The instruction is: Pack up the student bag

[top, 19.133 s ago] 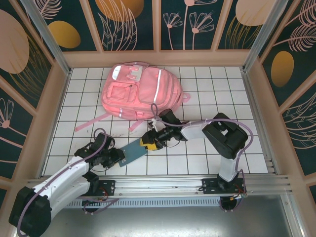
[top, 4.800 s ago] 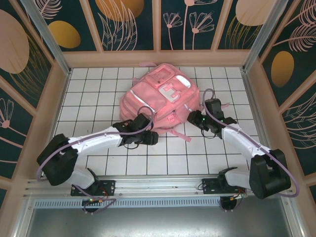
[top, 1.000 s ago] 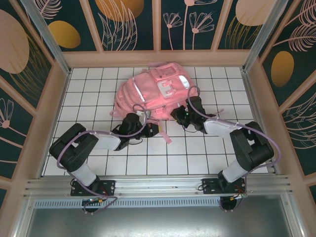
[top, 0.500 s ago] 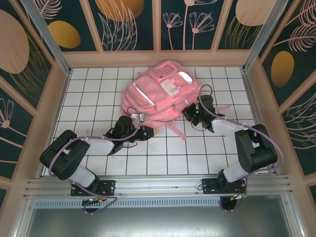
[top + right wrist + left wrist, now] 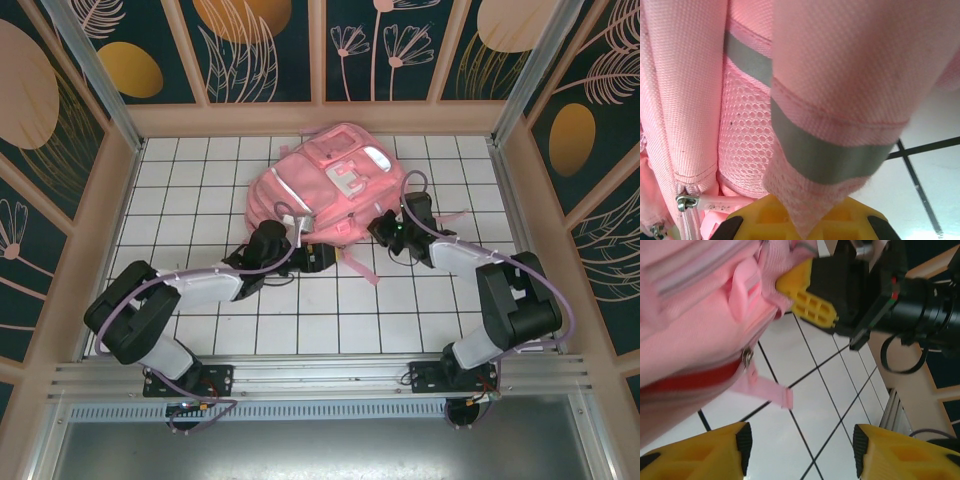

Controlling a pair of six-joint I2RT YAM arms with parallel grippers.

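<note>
The student bag lies on the far middle of the white tiled table, and both claws are at its near edge.

My right gripper is squeezed tight on a fold of the bag. In the right wrist view the pink cloth with its grey stripe goes down between the yellow fingers. My left gripper is wide, with nothing in it. Under it I see floor tiles and a loose pink strap.

Here is what worries me. The right claw has just a thin bit of cloth. If I pull hard or fast, I think the cloth could slide out and the bag would flop down.

The left claw is close to a small zipper pull. That pull is tiny and the strap hangs right next to it. If I close without good aim, I may catch the strap or the soft cloth.

The two claws are also very near each other. In the left wrist view the other claw's yellow finger is just ahead. A careless move could bump them together.

I cannot tell if the bag is open.
</note>
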